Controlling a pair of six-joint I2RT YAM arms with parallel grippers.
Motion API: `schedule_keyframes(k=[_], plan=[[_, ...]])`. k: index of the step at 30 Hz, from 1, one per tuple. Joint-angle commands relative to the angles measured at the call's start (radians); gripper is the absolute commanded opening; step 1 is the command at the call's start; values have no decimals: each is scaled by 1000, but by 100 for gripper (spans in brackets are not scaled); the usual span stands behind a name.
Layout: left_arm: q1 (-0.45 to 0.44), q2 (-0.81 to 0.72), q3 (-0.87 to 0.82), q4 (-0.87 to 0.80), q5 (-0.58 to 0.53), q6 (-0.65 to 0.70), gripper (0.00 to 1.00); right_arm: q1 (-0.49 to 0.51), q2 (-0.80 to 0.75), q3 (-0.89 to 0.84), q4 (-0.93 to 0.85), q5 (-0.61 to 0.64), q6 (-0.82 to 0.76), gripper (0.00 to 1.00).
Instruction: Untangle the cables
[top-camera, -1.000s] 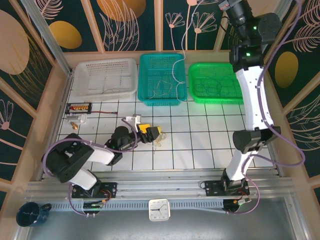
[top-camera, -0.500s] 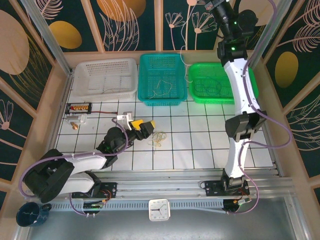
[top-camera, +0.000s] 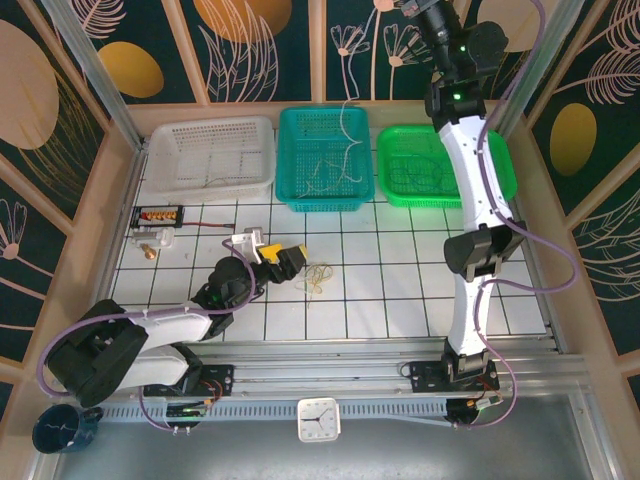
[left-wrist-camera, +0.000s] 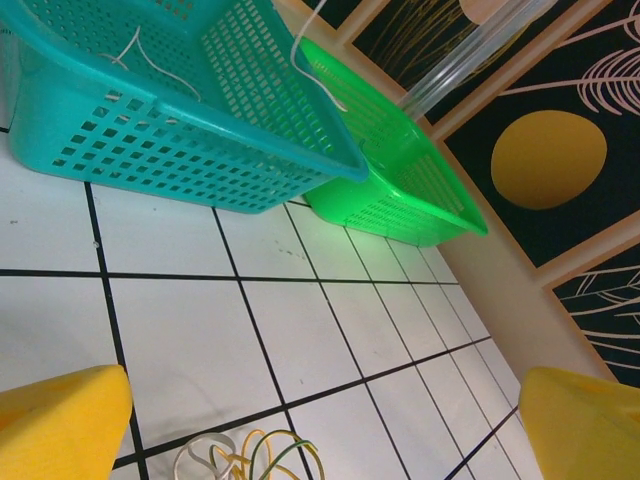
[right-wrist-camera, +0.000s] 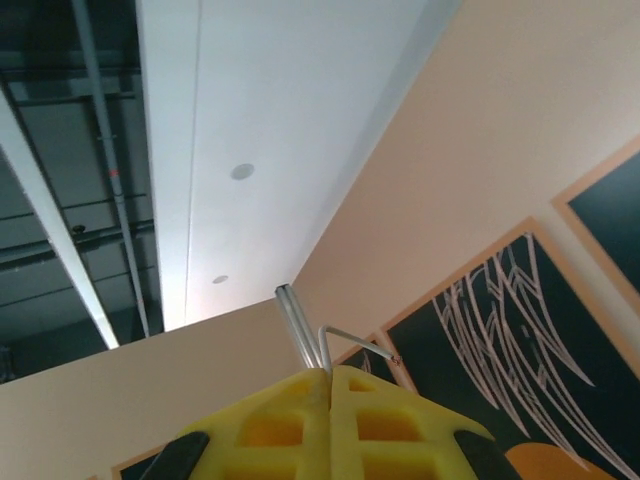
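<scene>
Cables (left-wrist-camera: 250, 458), thin white, yellow and green loops, lie knotted on white tile (left-wrist-camera: 190, 350) at the left wrist view's bottom edge, between the wide-spread fingers of the left gripper (left-wrist-camera: 320, 420); the right gripper (right-wrist-camera: 328, 378) pinches a white strand (right-wrist-camera: 350, 335).

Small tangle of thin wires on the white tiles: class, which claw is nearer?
Left. The left claw sits low beside the wire tangle; the right claw is raised high beyond the green plastic basket.

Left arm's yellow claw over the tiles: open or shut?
Open. The left wrist view shows the yellow fingers of the left gripper far apart, the tangle of thin wires untouched on the tiles between them.
</scene>
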Motion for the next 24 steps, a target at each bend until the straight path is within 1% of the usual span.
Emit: schedule_keyframes(k=[1,6,9,12,18,22,24], plan=[[4,0,-13,19,-2,2,99,23,-23,-19,68,-10,-33,0],[4,-18,-24,23,-6,-2,99,42,-33,-177,176,-67,-26,0],[3,-35,-36,26,-7,-10,99,43,-40,-315,270,-117,-10,0],[4,-58,-55,26,-17,-12,99,38,-61,-454,317,-144,-23,0],[4,-88,-78,18,-29,-8,99,22,-131,-707,306,-146,-93,0],[4,-88,-80,17,-28,-1,99,23,-215,-980,336,-120,-147,0],[3,-84,-77,17,-22,1,99,23,-234,-1062,314,-110,-173,0]])
